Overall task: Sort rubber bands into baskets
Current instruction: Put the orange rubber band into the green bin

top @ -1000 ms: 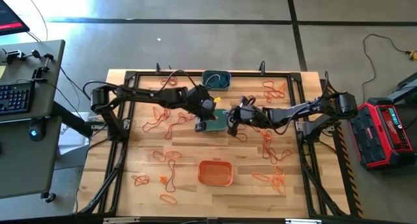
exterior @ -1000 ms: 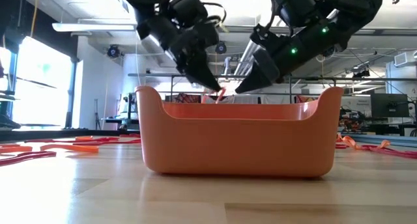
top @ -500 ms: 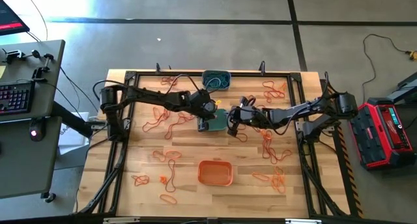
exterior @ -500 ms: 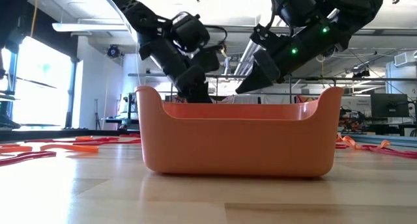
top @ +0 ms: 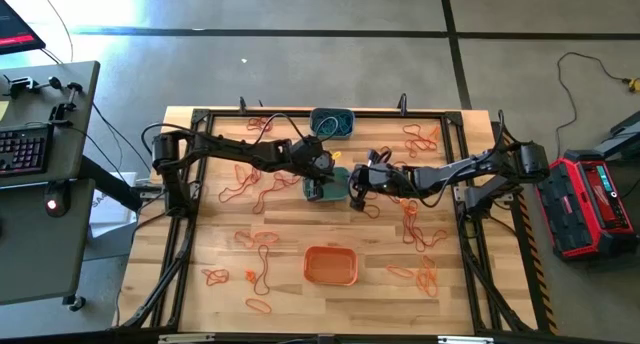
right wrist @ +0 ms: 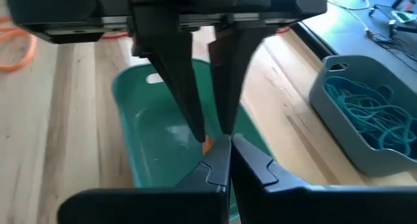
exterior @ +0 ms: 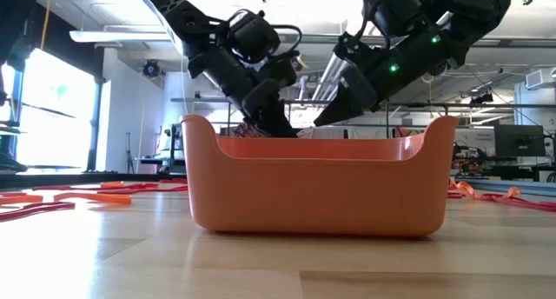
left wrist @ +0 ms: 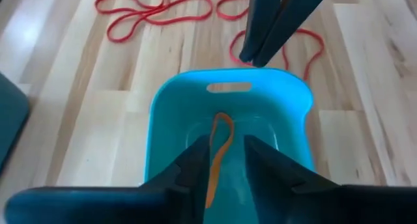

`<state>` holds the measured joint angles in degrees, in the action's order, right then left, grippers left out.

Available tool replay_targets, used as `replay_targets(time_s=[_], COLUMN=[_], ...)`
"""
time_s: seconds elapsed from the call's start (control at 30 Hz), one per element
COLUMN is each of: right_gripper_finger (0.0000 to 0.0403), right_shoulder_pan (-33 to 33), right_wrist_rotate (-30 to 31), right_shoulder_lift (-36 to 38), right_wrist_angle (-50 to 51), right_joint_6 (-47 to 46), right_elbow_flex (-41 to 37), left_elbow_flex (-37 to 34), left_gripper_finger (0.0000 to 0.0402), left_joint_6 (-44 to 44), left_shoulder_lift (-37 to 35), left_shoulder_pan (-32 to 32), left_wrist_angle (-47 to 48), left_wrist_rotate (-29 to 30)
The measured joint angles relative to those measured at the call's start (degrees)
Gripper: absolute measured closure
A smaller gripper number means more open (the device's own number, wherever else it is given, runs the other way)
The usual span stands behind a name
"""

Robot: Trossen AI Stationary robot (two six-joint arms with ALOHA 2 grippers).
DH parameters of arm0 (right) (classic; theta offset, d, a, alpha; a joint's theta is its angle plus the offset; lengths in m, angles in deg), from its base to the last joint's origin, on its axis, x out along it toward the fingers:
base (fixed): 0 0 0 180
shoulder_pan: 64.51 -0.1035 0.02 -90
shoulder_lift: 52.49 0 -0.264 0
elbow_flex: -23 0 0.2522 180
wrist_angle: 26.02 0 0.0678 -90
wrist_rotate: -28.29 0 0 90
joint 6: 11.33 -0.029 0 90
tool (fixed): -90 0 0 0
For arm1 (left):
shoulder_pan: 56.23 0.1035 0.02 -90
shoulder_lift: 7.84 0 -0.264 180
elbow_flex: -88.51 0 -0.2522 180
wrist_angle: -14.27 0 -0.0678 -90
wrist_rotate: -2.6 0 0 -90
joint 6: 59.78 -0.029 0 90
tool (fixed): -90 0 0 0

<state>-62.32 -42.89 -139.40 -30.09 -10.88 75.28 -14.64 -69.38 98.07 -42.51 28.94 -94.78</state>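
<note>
High view: you see a slatted wooden table (top: 290, 294) strewn with rubber bands (top: 262, 242) on a concrete floor; the orange basket (top: 330, 265) sits near the front, the grey-blue basket (top: 331, 123) at the rear, the teal basket (top: 335, 187) mid-table. Both arms reach inward over it.
Low view: an open workshop lies behind.
Left wrist view: left gripper (left wrist: 228, 155), fingers parted, released, above an orange band (left wrist: 218, 146) in the teal basket.
Right wrist view: right gripper (right wrist: 228, 154) clenched, empty
</note>
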Motion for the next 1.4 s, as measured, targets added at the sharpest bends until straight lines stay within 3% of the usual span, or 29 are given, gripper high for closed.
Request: replay_targets(time_s=[0.2, 0.5, 0.73, 0.93, 1.1, 1.4], right_gripper_finger=[0.0403, 0.0403, 0.0403, 0.0399, 0.0371, 0.0278], right_shoulder_pan=[0.0, 1.53, 6.54, 13.58, 21.86, 36.66], right_wrist_rotate=[-0.59, 1.53, 9.16, 20.83, 22.43, 22.83], right_shoulder_lift=[0.36, 7.41, 14.96, 16.63, 15.34, 13.7], right_wrist_angle=[-0.55, 5.39, 20.37, 37.15, 46.53, 48.54], right_joint_6=[-0.44, -0.04, -7.08, -23.22, -35.07, -37.14], right_elbow_flex=[0.0, 0.02, 0.02, 0.02, 0.0, 0.0], left_elbow_flex=[-0.97, -10.75, -21.63, -28.94, -32.79, -34.58], left_gripper_finger=[0.0299, 0.0344, 0.0351, 0.0351, 0.0351, 0.0351], left_joint_6=[-1.51, 0.08, 2.83, 4.48, 6.19, 5.18], left_shoulder_lift=[-0.15, -7.46, -16.61, -22.74, -24.88, -25.14], left_shoulder_pan=[-1.21, -3.19, -3.13, -2.83, -2.83, -2.68], left_wrist_angle=[-5.43, -23.4, -32.96, -36.59, -40.33, -42.49], left_wrist_rotate=[-0.73, -0.88, -0.86, 0.35, 1.13, 1.18])
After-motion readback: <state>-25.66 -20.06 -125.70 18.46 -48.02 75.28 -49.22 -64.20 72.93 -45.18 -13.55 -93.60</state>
